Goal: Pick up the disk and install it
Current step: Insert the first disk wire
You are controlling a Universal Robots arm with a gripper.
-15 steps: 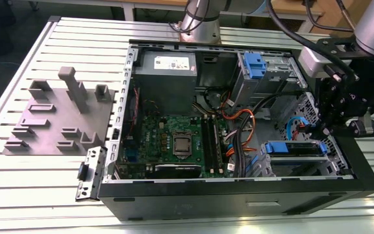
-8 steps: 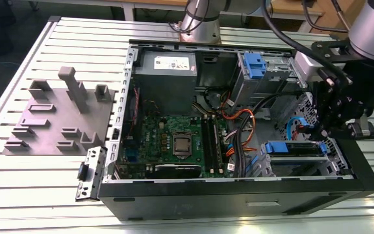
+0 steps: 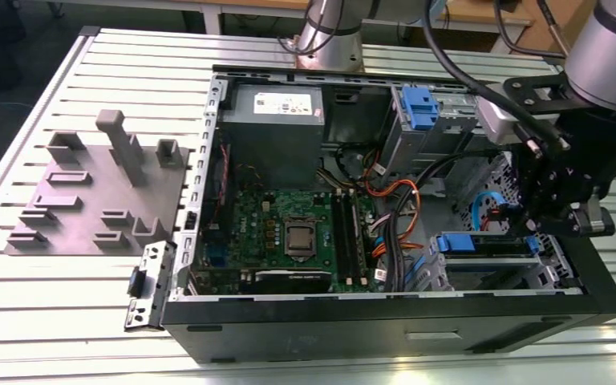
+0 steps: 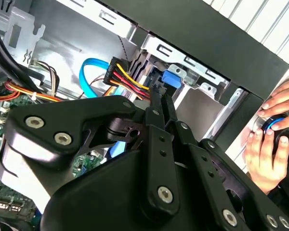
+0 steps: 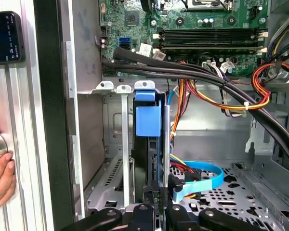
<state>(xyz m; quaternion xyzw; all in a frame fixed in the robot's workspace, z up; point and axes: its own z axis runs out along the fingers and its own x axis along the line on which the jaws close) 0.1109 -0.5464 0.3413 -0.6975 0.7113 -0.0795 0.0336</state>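
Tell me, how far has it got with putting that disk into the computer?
Picking up looks done: the disk, with its blue bracket, stands in a slot of the drive cage inside the open computer. In hand: the gripper sits right at the disk's near end, in the first wrist view. Left: I cannot tell whether the disk is pushed fully home.

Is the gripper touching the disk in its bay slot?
Cannot tell. In the first wrist view the gripper sits right at the edge of the disk, but its black fingers hide any contact or gap.
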